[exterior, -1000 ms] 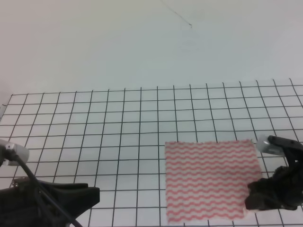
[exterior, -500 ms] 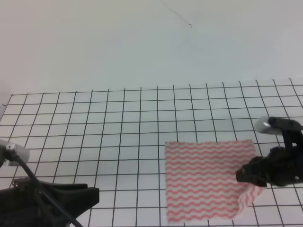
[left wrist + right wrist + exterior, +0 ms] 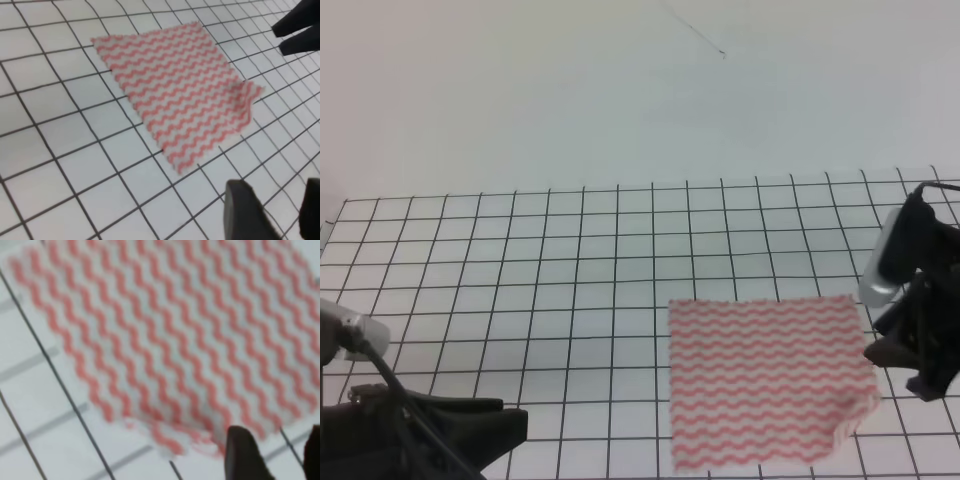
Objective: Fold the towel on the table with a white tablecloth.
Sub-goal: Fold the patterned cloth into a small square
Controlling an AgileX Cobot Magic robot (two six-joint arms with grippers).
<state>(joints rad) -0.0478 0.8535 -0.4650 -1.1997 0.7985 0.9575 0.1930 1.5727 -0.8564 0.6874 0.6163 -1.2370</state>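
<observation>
Lying flat: towel (image 3: 768,382), 1 corner rumpled | right claw (image 3: 272,452) parted, empty | left claw (image 3: 270,212) parted

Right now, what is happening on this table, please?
Two robot arms are set to fold a striped towel lying on the gridded tablecloth. The towel is still spread flat and unfolded; only its near right corner is rumpled and slightly lifted. The right pincer hangs open just beside the towel's right edge, holding nothing. The left pincer waits open, away from the towel.
</observation>
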